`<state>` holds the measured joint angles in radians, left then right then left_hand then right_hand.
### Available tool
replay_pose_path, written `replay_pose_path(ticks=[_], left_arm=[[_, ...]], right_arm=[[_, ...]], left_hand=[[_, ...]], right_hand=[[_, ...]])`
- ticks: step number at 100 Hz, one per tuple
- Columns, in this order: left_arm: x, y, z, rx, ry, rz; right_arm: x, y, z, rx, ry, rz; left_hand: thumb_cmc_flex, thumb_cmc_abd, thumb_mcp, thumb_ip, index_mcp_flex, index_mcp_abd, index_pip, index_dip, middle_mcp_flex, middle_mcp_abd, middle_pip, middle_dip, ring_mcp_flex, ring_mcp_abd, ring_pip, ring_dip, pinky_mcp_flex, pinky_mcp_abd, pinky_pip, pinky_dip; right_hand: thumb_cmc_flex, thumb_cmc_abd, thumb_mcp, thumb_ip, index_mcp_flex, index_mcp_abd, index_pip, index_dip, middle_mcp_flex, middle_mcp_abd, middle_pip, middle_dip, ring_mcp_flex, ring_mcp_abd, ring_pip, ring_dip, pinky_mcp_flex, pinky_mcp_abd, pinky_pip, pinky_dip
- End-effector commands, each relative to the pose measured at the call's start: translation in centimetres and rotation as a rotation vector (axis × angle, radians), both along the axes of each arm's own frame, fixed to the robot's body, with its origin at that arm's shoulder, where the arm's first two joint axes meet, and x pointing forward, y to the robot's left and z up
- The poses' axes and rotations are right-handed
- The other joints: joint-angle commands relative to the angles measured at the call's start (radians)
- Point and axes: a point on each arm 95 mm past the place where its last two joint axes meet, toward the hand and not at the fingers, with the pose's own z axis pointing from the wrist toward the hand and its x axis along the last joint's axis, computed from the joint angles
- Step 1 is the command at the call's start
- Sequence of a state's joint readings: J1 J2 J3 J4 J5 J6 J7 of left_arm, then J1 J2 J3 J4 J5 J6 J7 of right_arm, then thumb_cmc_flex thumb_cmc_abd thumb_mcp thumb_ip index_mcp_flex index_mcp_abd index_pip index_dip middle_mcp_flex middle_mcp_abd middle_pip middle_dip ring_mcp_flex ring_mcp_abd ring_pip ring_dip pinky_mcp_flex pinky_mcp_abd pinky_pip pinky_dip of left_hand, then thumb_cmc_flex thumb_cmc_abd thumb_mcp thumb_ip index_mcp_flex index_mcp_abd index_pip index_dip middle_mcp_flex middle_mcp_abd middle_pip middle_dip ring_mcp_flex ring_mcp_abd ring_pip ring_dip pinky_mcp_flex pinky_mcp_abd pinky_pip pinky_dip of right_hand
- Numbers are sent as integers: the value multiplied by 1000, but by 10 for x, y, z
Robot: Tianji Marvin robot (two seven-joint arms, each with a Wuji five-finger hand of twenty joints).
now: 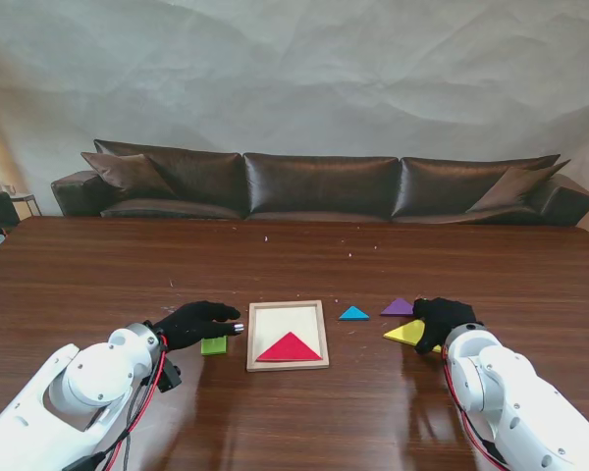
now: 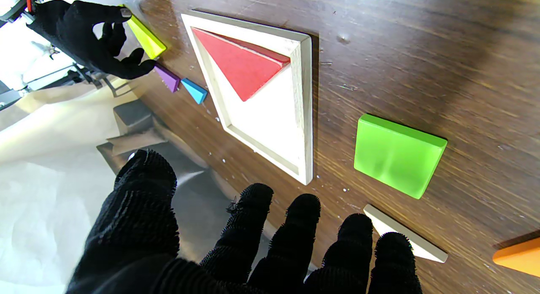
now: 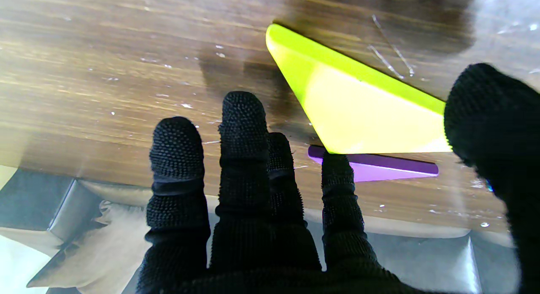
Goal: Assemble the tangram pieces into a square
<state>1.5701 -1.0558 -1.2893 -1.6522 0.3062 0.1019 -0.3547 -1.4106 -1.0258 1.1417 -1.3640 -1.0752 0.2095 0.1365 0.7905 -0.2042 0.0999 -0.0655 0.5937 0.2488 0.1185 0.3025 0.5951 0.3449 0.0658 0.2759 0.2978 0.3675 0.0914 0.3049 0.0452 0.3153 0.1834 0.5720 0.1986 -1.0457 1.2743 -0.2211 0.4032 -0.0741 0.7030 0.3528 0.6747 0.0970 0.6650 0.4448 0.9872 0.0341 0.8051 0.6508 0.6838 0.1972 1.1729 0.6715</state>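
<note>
A pale wooden tray [image 1: 250,339] lies at the table's middle, with a red triangle [image 1: 288,347] in its near part. My left hand [image 1: 198,322] hovers open just left of the tray, fingers spread, over a green square [image 1: 214,345]. The left wrist view shows the green square [image 2: 396,155] flat on the table beside the tray [image 2: 307,108]. Right of the tray lie a blue triangle [image 1: 353,314], a purple triangle [image 1: 398,307] and a yellow triangle [image 1: 407,333]. My right hand [image 1: 442,319] is partly closed over the yellow triangle [image 3: 358,112], thumb and fingers at its edges.
In the left wrist view a white piece [image 2: 405,233] and an orange piece [image 2: 519,256] lie near my left fingers, hidden under that hand in the stand view. A dark sofa [image 1: 324,186] stands beyond the table's far edge.
</note>
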Motion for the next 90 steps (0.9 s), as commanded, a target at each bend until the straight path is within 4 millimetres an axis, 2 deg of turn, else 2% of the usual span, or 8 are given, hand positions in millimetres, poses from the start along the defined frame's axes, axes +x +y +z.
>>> replay_pose_path(ticks=[1, 25, 53, 90], left_arm=[[-1, -1, -2, 0, 20, -13], [-2, -2, -2, 1, 24, -12], [-1, -2, -2, 0, 28, -13], [-2, -3, -2, -1, 34, -16]], right_arm=[[-1, 2, -4, 2, 22, 2], [0, 3, -9, 8, 37, 7], [1, 4, -18, 11, 42, 16], [0, 4, -29, 12, 42, 28]], left_hand=[[25, 56, 0, 34, 26, 8, 4, 4, 25, 6, 7, 1, 23, 7, -3, 10, -16, -28, -13, 13], [25, 56, 1, 34, 33, 10, 6, 5, 30, 8, 7, 1, 27, 9, -2, 11, -14, -27, -13, 13], [23, 56, 3, 34, 36, 10, 7, 5, 36, 9, 8, 2, 34, 10, 1, 12, -13, -26, -13, 12], [21, 55, 8, 33, 42, 14, 8, 6, 39, 10, 8, 2, 35, 14, 1, 12, -13, -25, -13, 12]], right_hand=[[4, -61, 43, -22, -10, -24, 14, -8, -21, -2, 19, -14, 44, 3, 13, 8, -111, 28, 48, 15], [20, -88, 54, -23, 34, -51, 45, 19, 1, -7, 20, -16, 56, 1, 15, 9, -102, 30, 52, 16], [55, -200, 102, -30, 103, -84, 138, 183, 11, -8, 24, -16, 72, -9, 13, 9, -89, 32, 56, 13], [68, -263, 120, -35, 150, -81, 210, 270, 20, -9, 29, -15, 79, -13, 19, 11, -82, 31, 61, 13]])
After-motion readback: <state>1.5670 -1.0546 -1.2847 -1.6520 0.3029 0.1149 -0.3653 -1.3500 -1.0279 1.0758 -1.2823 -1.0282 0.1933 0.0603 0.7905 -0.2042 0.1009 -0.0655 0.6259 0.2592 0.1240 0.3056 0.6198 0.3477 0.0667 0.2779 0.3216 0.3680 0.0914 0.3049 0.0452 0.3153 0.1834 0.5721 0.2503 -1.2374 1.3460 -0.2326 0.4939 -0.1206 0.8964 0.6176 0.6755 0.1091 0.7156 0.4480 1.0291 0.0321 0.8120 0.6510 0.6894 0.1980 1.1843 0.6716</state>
